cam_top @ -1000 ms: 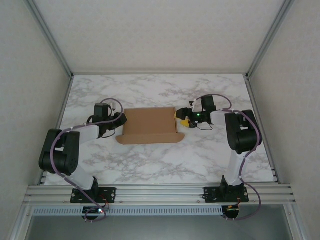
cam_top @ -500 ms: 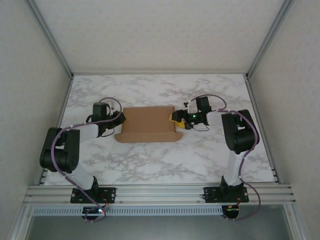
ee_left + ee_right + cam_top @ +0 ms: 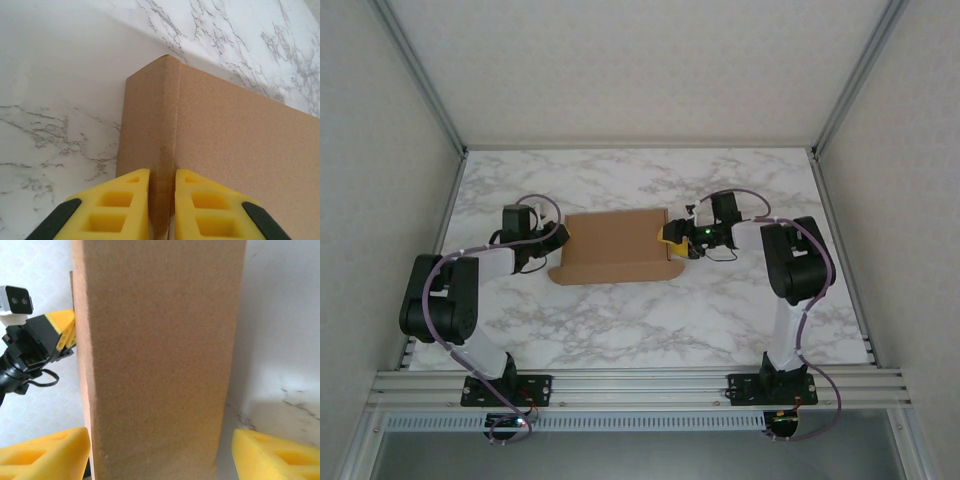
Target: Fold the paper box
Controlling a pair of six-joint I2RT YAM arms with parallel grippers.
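**While the left gripper [image 3: 563,237] pinched one end, the right gripper [image 3: 670,236] straddled the other**

As the overhead camera showed it, the paper box [image 3: 615,247] lay as a shallow brown shape near the middle of the marble table [image 3: 620,320]. One arm reached in at each short end, the left gripper at the left end and the right gripper at the right.

From the left wrist, the two yellow fingers [image 3: 131,200] were pressed onto a raised corner fold of the cardboard, one on each side and touching it.

From the right wrist, that gripper's fingers [image 3: 45,455] stood spread wide on either side of the box's end. One sat just beside the cardboard edge, and a narrow gap showed at the other.
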